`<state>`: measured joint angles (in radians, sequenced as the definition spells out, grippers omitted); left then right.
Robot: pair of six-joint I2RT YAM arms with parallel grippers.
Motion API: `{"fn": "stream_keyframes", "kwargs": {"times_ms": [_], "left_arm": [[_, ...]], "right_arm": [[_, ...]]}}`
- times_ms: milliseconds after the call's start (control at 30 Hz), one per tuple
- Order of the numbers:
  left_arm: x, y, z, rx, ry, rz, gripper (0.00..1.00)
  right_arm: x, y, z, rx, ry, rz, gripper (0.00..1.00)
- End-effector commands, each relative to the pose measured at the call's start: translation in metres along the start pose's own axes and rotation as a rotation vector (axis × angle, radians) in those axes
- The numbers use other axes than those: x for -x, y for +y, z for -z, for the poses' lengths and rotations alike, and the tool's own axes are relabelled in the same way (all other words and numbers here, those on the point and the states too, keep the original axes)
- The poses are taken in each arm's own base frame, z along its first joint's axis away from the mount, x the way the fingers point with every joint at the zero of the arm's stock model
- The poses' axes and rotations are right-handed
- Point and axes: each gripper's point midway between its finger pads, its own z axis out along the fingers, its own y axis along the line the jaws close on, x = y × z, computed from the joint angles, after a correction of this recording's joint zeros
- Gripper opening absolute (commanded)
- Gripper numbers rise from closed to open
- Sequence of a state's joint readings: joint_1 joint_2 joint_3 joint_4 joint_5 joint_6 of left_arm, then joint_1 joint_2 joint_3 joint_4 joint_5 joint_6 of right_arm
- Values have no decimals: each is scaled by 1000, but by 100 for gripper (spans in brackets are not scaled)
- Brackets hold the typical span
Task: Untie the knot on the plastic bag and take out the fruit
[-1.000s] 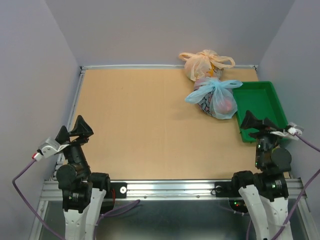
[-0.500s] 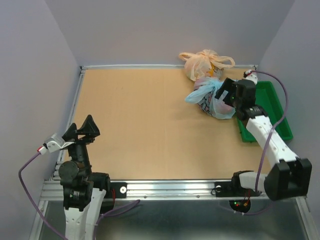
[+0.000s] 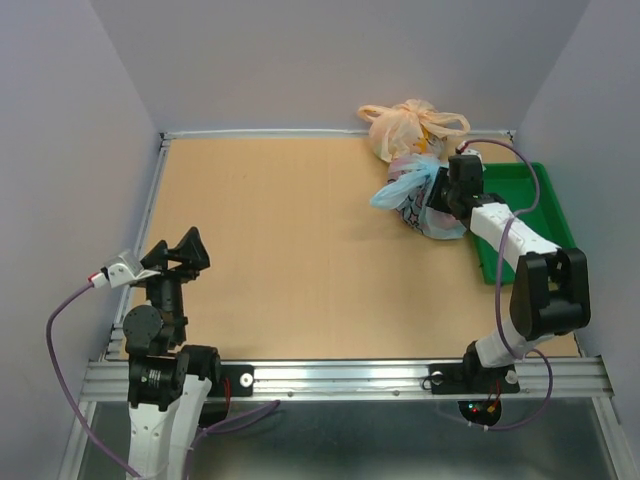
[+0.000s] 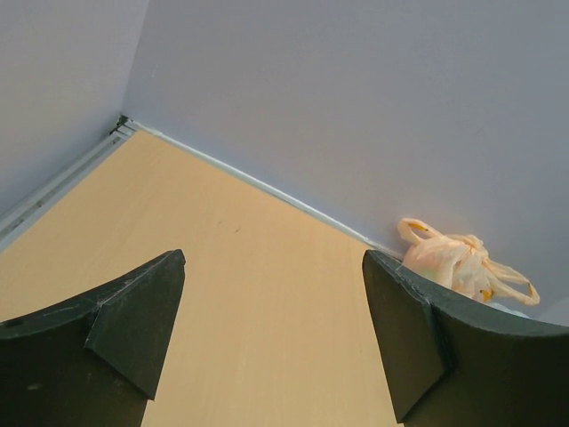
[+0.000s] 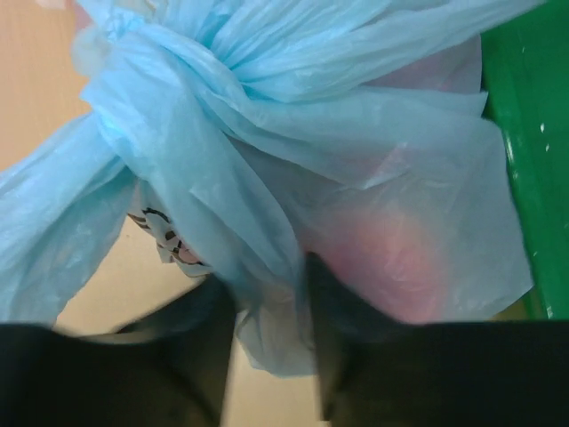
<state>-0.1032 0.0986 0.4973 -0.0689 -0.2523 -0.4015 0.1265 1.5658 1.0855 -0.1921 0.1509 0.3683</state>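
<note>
Top external: high at the near edge, looking down on the whole table.
Left wrist: low at near-left, aimed across the table at the far wall; shares the peach-orange bag with the top view.
Right wrist: very close on the plastic bag; shares it and the green tray with the top view.

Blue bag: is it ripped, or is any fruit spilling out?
Nothing stands out. The plastic bag looks whole, its knot is tied, and the fruit shows only as a pinkish shape inside. No fruit lies loose outside it. A fold of the bag hangs between the right end effector's fingers.
</note>
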Motion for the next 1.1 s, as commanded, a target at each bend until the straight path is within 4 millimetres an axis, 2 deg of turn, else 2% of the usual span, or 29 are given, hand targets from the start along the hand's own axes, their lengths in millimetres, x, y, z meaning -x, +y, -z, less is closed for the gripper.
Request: {"fn": "stream_keyframes", "kwargs": {"times_ms": [0, 33, 67, 100, 233, 300, 333, 400, 433, 500, 533, 600, 633, 700, 733, 833, 867, 900, 1000, 1033, 1067], "left_arm": [[4, -12, -2, -64, -23, -6, 91], [2, -12, -2, -68, -16, -6, 91], [0, -14, -2, -82, -6, -12, 91], [-1, -17, -2, -94, 0, -12, 91], [-1, -36, -2, -201, -1, -9, 91], [-3, -39, -5, -218, 5, -29, 91], [-5, -39, -6, -219, 11, -35, 91], [-8, -40, -10, -214, 35, -48, 91], [-7, -44, -10, -228, 56, -51, 91], [-21, -49, -17, -241, 137, -63, 91], [-29, -53, -17, -257, 185, -67, 91], [-37, -58, -26, -259, 251, -72, 92], [-40, -62, -27, -271, 276, -70, 92], [-45, -63, -32, -265, 323, -73, 92], [-45, -66, -34, -270, 336, -72, 92], [-41, -70, -36, -283, 337, -79, 92], [-37, -73, -36, -287, 329, -85, 92], [-37, -73, -37, -288, 337, -97, 92], [-31, -77, -39, -296, 343, -120, 92], [-33, -79, -37, -306, 361, -122, 92], [-32, -82, -38, -315, 369, -121, 92]], "right_arm": [[40, 12, 5, 37, -136, 75, 31], [42, 12, 7, 36, -146, 85, 21], [41, 13, 7, 42, -144, 98, 7], [42, 16, 9, 55, -145, 120, 1], [36, 66, 39, 235, -157, 224, 0], [29, 88, 51, 316, -154, 278, 0], [17, 112, 62, 409, -135, 312, 0], [5, 135, 79, 499, -121, 364, 0], [-10, 156, 92, 572, -99, 399, 0], [-29, 177, 108, 653, -72, 447, 0], [-49, 197, 122, 725, -45, 491, 0], [-72, 216, 138, 805, -7, 541, 0], [-95, 232, 154, 870, 26, 579, 1], [-122, 243, 169, 928, 69, 635, 1], [-143, 251, 184, 968, 95, 672, 1], [-184, 249, 207, 1021, 180, 729, 0], [-190, 244, 210, 1016, 199, 731, 0], [-205, 230, 206, 969, 247, 722, 1], [-204, 197, 196, 803, 251, 650, 0], [-195, 171, 174, 630, 194, 621, 1], [-182, 159, 175, 566, 140, 577, 1]]}}
